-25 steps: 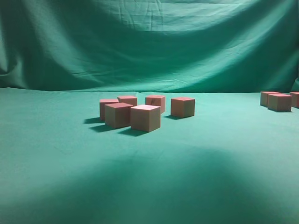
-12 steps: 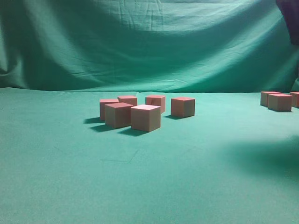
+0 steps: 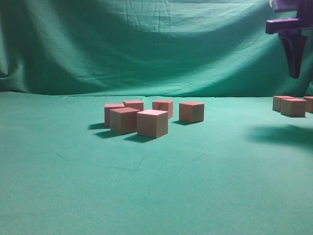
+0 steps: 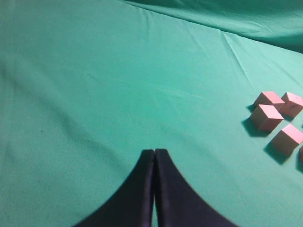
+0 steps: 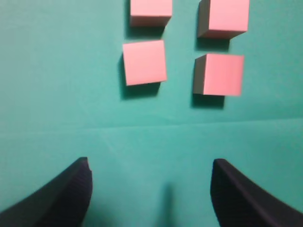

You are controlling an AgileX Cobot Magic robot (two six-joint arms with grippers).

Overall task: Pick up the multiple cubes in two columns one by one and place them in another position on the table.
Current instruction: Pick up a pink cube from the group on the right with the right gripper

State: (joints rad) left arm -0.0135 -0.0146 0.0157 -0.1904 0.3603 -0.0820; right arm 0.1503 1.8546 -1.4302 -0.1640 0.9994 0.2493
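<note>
Cubes point(image 5: 144, 62): four in two columns on the bench point(image 5: 57, 94), at 12 o'clock from the right gripper point(image 5: 150, 187).
Right gripper: jaws apart, empty.
Left gripper point(image 4: 154, 189): jaws together, cubes point(image 4: 266, 117) at 2 o'clock.
Room: green curtain point(image 3: 146, 44) behind.

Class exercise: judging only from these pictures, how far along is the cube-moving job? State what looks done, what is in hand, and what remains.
Looks done: six cubes sit loosely grouped mid-table; whether they were moved there cannot be confirmed. In hand: nothing. The right gripper is open and empty, hovering above four cubes in two columns. The left gripper is shut and empty. Left: those four cubes, at least.
</note>
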